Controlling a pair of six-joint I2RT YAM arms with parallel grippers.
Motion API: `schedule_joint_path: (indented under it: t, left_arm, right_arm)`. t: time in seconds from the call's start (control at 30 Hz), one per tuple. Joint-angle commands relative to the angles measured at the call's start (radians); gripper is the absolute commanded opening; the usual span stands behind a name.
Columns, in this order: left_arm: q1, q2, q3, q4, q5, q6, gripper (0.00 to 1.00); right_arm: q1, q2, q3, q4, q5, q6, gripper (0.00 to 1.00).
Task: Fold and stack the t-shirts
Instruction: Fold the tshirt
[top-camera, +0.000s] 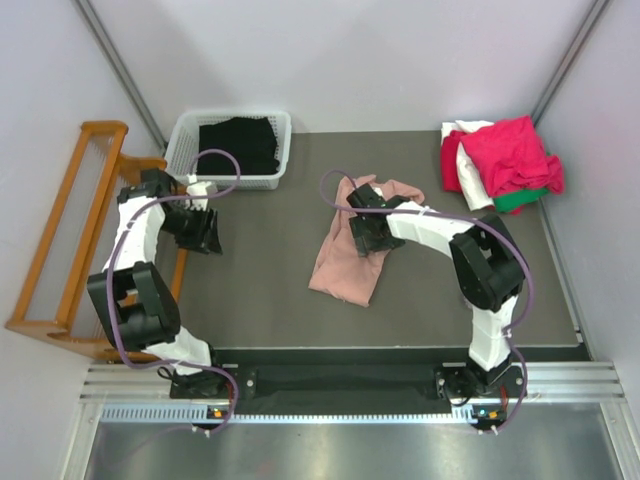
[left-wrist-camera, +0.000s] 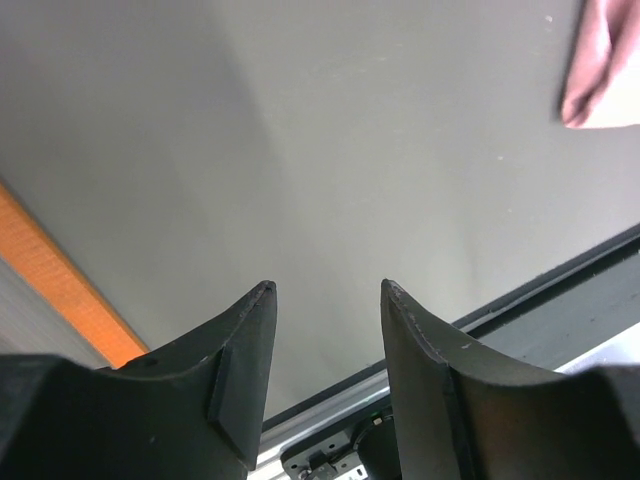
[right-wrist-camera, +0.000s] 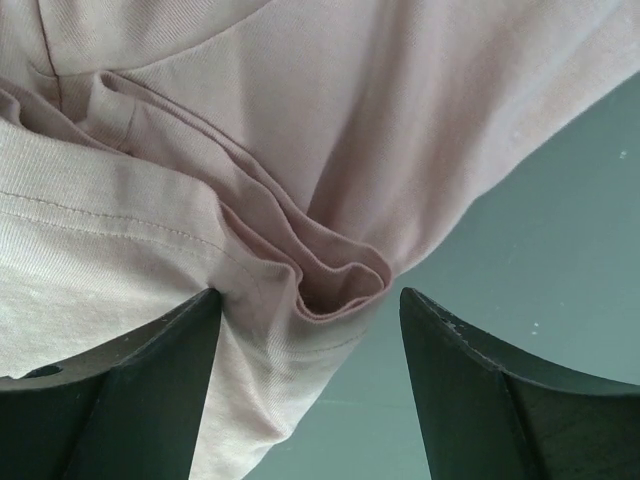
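A dusty-pink t-shirt (top-camera: 350, 255) lies crumpled in a long strip on the grey mat, mid-table. My right gripper (top-camera: 362, 232) is open right over its upper part; in the right wrist view the bunched cloth (right-wrist-camera: 250, 200) sits between and above the spread fingers (right-wrist-camera: 150, 390), one finger touching it. My left gripper (top-camera: 203, 232) is open and empty above bare mat at the left. A corner of the pink shirt (left-wrist-camera: 605, 70) shows in the left wrist view. A pile of crimson-pink (top-camera: 510, 155), white (top-camera: 462, 160) and green (top-camera: 522, 200) shirts lies at the back right.
A white plastic basket (top-camera: 185, 135) holding black cloth (top-camera: 240, 145) stands at the back left. An orange wooden rack (top-camera: 70, 220) runs along the left edge. The mat's front edge and a metal rail (top-camera: 350, 385) lie near the arm bases.
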Motion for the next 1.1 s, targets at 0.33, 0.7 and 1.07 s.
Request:
schedule_joint_path:
  t: [0.33,0.7,1.07]
  left_arm:
    - [-0.414,-0.079,0.043,-0.015,0.087,-0.046,0.51]
    - [-0.622,0.111,0.029,0.085,0.042,-0.152,0.53]
    - [-0.705,0.171,-0.032,0.231,0.015,-0.192,0.56]
  right_arm:
    - [0.087,-0.402,-0.095,-0.115,0.12,0.074,0.73]
    - [0.459,-0.528,-0.486,0.054,0.02,0.245,0.7]
    - [0.486,-0.396,-0.399,0.105,0.093,0.194,0.7]
